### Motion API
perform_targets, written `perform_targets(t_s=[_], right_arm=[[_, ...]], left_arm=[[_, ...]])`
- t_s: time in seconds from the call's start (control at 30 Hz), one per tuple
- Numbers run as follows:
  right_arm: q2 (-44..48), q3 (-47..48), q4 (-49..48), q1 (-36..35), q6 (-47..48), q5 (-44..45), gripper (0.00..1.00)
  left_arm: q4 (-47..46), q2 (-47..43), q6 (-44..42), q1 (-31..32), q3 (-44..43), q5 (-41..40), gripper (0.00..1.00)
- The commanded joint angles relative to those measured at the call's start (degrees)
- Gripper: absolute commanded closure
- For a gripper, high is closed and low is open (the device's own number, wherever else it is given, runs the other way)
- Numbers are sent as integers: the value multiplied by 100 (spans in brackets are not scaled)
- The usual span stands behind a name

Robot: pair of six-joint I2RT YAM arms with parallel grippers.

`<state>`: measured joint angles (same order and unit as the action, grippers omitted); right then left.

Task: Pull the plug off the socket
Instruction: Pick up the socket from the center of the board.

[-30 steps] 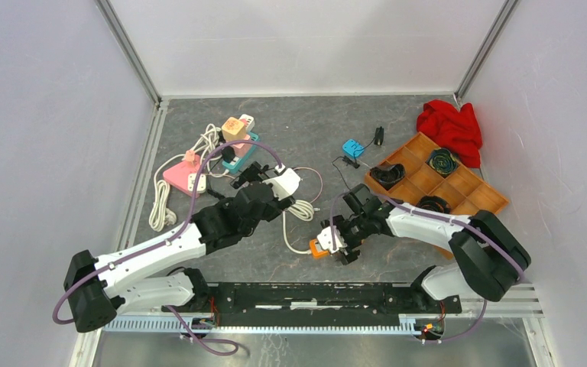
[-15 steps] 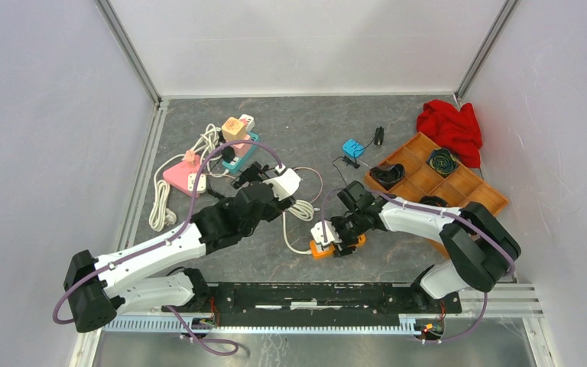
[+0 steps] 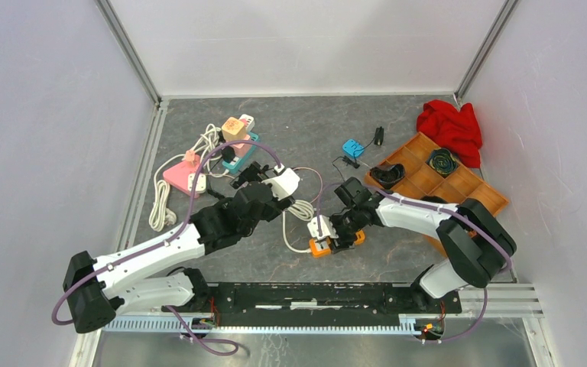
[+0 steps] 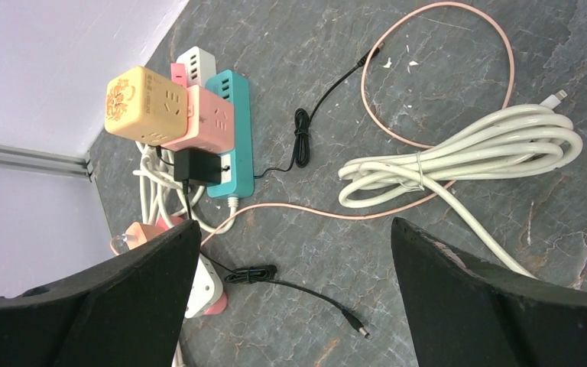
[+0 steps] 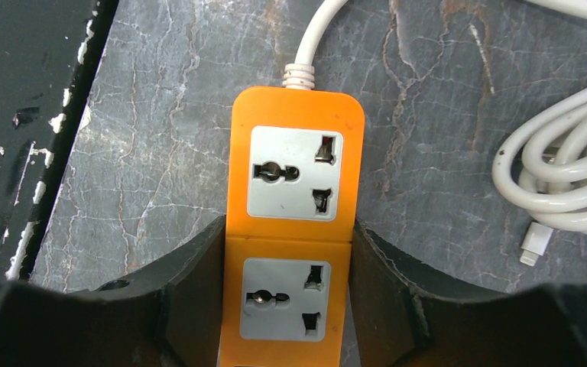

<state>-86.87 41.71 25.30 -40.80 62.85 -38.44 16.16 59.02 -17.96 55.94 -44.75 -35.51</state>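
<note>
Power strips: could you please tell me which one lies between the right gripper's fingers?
The orange power strip, flanked by the fingers of the right gripper; the teal strip and the pink strip lie far left.

No legible words, brands or numbers, only a printed flower-like emblem on one face of the yellow cube adapter, white socket plates of the orange power strip bare of lettering
</note>
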Motion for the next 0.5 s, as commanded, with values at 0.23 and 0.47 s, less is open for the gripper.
perform_targets(t_s=[0.23, 0.47], right_arm=[[573, 1132, 665, 378, -102, -442, 100], [363, 2568, 1220, 730, -252, -481, 100]], left_arm=[[-449, -607, -40, -78, -7, -637, 0], [-892, -1305, -81, -162, 193, -774, 0]])
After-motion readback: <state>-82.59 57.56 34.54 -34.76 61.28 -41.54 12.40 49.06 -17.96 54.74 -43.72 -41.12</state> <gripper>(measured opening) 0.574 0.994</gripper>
